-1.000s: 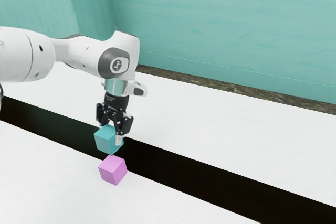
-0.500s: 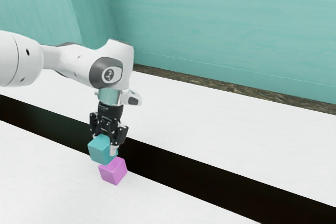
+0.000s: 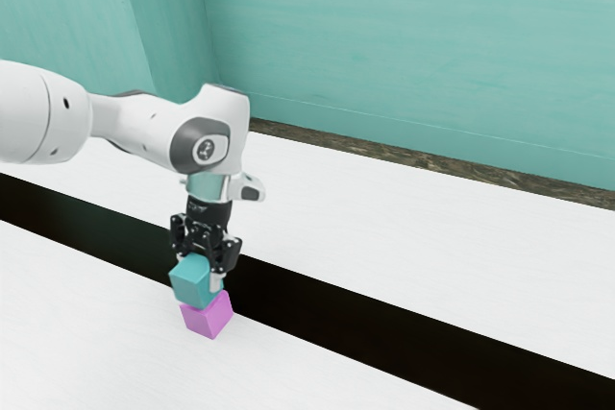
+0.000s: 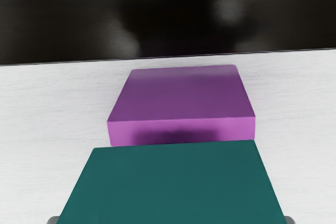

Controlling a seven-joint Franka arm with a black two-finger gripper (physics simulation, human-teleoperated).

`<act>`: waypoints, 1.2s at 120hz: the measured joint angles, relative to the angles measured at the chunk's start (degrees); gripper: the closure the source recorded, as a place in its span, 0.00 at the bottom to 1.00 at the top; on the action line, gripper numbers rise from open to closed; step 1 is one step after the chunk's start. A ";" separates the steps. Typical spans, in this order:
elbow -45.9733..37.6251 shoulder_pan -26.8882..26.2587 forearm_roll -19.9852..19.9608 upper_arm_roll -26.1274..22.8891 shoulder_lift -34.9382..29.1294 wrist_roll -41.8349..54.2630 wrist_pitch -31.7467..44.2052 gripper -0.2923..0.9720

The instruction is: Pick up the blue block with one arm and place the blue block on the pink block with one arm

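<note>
The blue block is a teal cube held between my black fingers, and it sits right on top of the pink block or just above it. My gripper is shut on the blue block from two sides. The pink block rests on the near white table strip, close to the edge of the dark gap. In the wrist view the blue block lies large under my hand, and the pink block shows just beyond it, partly covered.
A black gap runs diagonally between the near white strip and the far white tabletop. A teal wall stands behind the table.
My hand has come down and shifted over the pink block with the blue block in it. The blue block went from hanging beside and above the pink block to resting over it.
</note>
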 joint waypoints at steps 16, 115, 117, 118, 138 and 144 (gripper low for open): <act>-0.01 -0.03 -0.11 0.00 0.12 -0.36 0.67 0.45; -1.68 -0.03 -0.26 -0.14 -0.06 -1.67 2.74 0.45; -1.68 -0.02 -0.26 -0.15 -0.06 -1.67 2.76 0.45; -1.68 -0.03 -0.27 -0.14 -0.06 -1.68 2.77 0.45; -1.68 -0.04 -0.37 -0.16 -0.09 -1.72 2.82 0.41; -1.67 -0.05 -0.42 -0.21 -0.12 -1.74 2.80 0.38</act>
